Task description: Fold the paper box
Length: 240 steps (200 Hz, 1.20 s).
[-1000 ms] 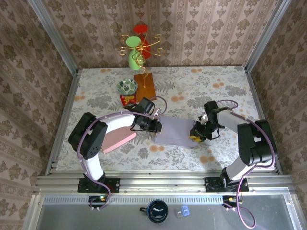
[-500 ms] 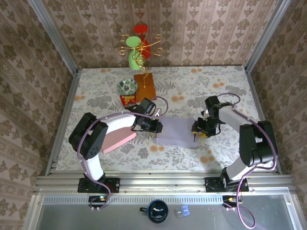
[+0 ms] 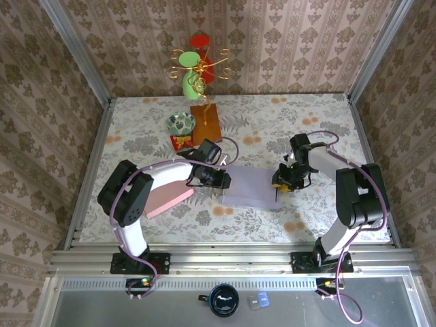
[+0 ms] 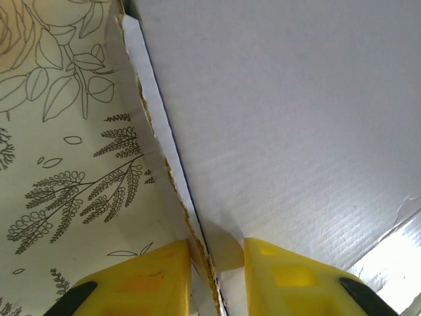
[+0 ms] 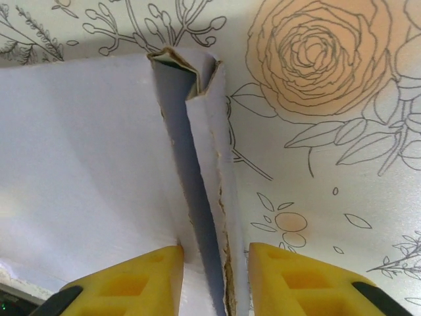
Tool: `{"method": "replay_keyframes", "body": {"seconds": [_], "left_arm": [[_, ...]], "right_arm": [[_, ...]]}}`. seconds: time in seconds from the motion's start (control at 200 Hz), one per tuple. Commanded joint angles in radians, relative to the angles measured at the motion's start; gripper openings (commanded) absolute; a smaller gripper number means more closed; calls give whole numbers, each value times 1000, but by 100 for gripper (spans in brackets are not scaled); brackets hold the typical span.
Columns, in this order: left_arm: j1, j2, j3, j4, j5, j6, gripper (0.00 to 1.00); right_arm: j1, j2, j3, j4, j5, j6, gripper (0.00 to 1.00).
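Observation:
The paper box (image 3: 248,185) is a pale lavender cardboard sheet lying flat in the middle of the flowered table. My left gripper (image 3: 223,180) is at its left edge. In the left wrist view its yellow jaws (image 4: 217,263) stand partly open around the box's torn edge flap (image 4: 172,178), with the wide panel (image 4: 283,118) to the right. My right gripper (image 3: 278,184) is at the box's right edge. In the right wrist view its jaws (image 5: 216,260) straddle the loosely folded side wall (image 5: 207,164); the layers are not pressed together, so it stands open.
A pink board (image 3: 167,197) lies under my left arm. Behind it stand a brown wooden block (image 3: 206,122), a patterned bowl (image 3: 180,122), a red packet (image 3: 180,142) and a green vase with wire ornaments (image 3: 191,82). Metal rails and papered walls enclose the table.
My right gripper let go of the box's right edge, shifted a little farther back along it, and its jaws are now open wider around the folded wall. The left arm has not moved.

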Motion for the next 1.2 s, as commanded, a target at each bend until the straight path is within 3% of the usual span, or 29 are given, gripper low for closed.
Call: {"method": "replay_keyframes", "body": {"seconds": [0.0, 0.315, 0.535, 0.805, 0.985, 1.195], "left_arm": [[-5, 21, -12, -9, -7, 7, 27], [-16, 42, 4, 15, 0, -13, 27], [-21, 39, -7, 30, 3, -25, 29], [-15, 28, -40, 41, -19, -35, 26], [-6, 24, -45, 46, -30, -36, 22], [4, 17, -58, 60, -41, -49, 17]], "right_arm": [[8, 39, 18, 36, -41, 37, 29], [46, 56, 13, 101, -84, 131, 23], [58, 70, -4, 134, -82, 172, 12], [46, 27, -10, 136, -71, 148, 13], [3, -10, -21, 151, -115, 107, 23], [-64, -50, -77, 229, -175, 112, 58]]}}
